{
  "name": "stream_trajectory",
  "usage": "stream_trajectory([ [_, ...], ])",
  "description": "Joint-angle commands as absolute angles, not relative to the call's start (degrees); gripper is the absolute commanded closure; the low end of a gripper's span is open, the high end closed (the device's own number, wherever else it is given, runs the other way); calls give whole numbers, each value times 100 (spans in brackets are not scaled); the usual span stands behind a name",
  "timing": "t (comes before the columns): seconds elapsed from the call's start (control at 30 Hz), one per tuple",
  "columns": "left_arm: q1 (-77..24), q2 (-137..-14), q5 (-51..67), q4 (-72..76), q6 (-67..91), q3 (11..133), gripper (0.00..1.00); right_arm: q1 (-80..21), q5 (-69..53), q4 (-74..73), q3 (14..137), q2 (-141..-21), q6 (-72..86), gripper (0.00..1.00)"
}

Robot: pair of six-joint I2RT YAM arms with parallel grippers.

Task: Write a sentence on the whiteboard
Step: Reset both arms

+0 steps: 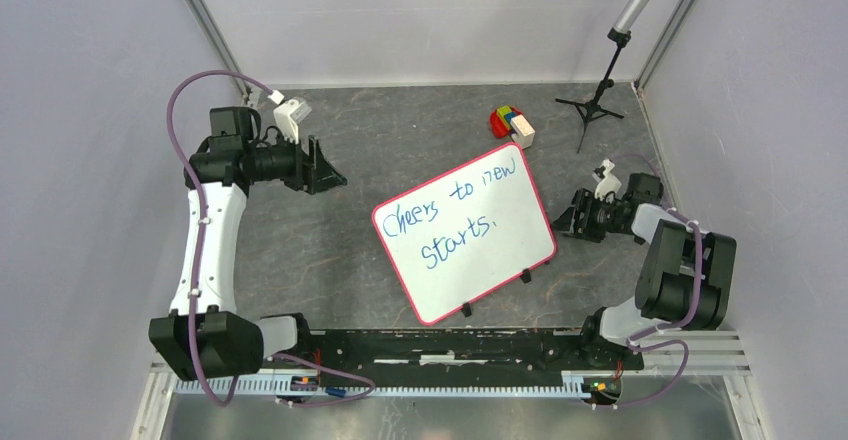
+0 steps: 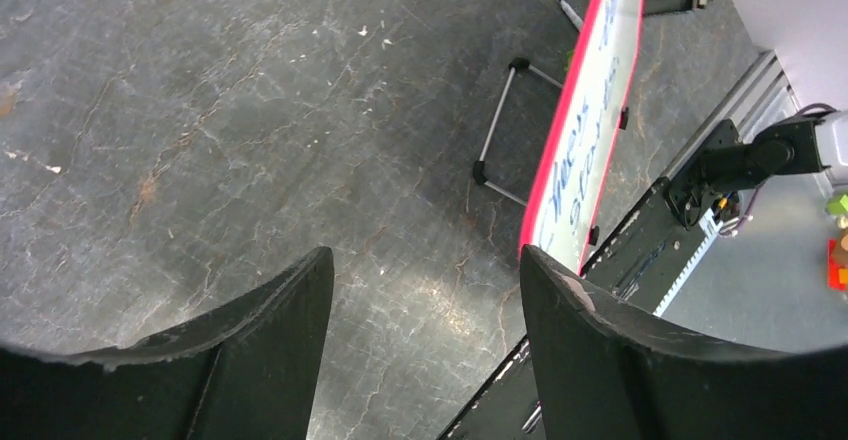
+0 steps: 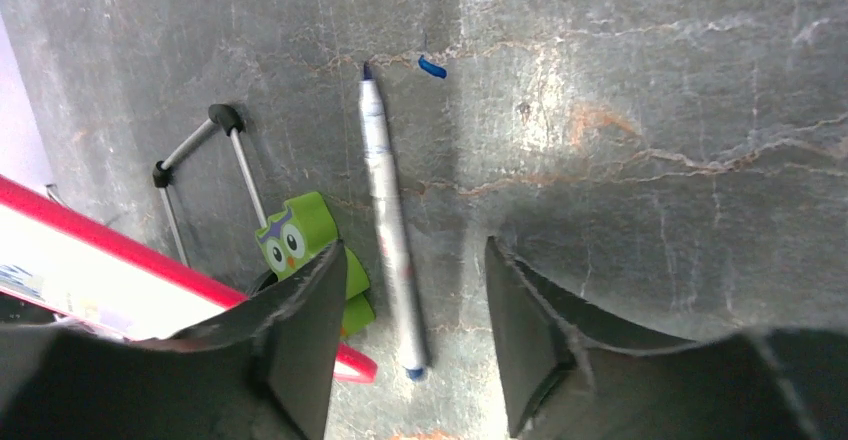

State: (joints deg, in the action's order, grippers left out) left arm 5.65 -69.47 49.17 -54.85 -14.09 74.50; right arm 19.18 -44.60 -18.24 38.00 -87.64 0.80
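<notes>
We see the board (image 1: 465, 230) in the middle of the top view, turned at an angle, with the sentence (image 1: 455, 215) in blue across two lines: "Cheers to new starts." The writing looks finished to us.

The right gripper (image 3: 415, 260) sits just right of the board in the top view. Its jaws are spread and hold nothing. In its wrist view the marker (image 3: 390, 230) lies on the table (image 3: 650, 110) between and beyond the fingers, touching neither, tip toward the top of the frame, near a small blue dash (image 3: 432, 67). The left gripper (image 2: 425, 270), at upper left of the top view and well apart from the board, is also spread and empty.

From the right wrist view the board seems propped on a wire stand (image 2: 500, 125), with a green owl (image 3: 300, 235) at its lower edge. We judge it stiff, light and slick-faced, so a push could slide or tip it. We would take it by the pink rim at a bare corner, because a pad on the face would smear the ink. The marker is slim and round and likely to roll, so it is best pinched mid-barrel
</notes>
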Motion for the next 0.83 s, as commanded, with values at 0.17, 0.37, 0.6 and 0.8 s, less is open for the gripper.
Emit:
stream_trajectory([
  [0.17, 1041, -7694, 4440, -5677, -1474, 8102, 1, 2130, -3925, -2820, 4462, -8015, -684, 18],
  [0.37, 1215, -8649, 3641, -6191, -1663, 9330, 0, 2171, -4069, -3372, 5756, -7905, -1358, 2],
  [0.6, 1616, -9851, 3103, -6401, -1404, 10969, 0, 2202, -3779, -3413, 7131, -8037, -1968, 2],
  [0.8, 1888, -9977, 2751, -5879, -1156, 10784, 0, 2345, -3830, -3498, 7672, -8367, -2258, 2],
])
